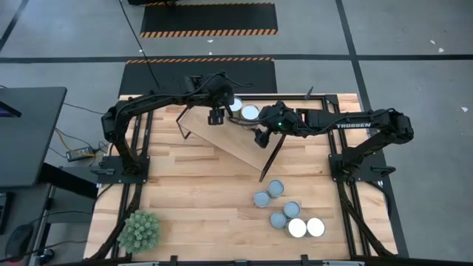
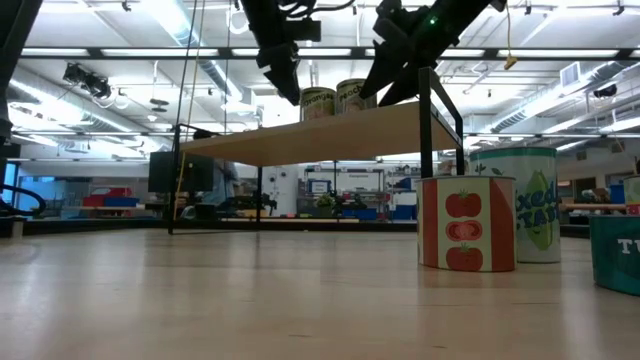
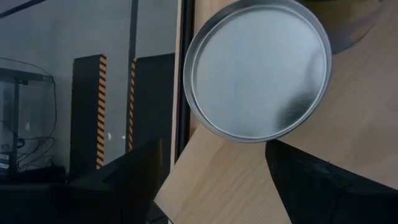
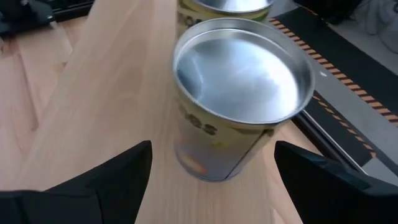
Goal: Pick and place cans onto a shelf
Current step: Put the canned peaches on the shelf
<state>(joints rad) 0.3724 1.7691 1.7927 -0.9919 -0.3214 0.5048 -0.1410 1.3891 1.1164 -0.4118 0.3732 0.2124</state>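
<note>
Left gripper (image 1: 216, 116) and right gripper (image 1: 261, 138) above shelf (image 1: 236, 140), jaws spread wide, nothing held. Shelf skewed across far half of table (image 1: 199, 199). Two cans (image 2: 335, 101) upright on shelf's far end, side by side. Six cans (image 1: 284, 210) clustered on tabletop, near right.

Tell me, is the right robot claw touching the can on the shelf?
Apart. The right wrist view shows the right gripper open, its fingers standing off either side of the can on the shelf, with bare wood between them.
</note>
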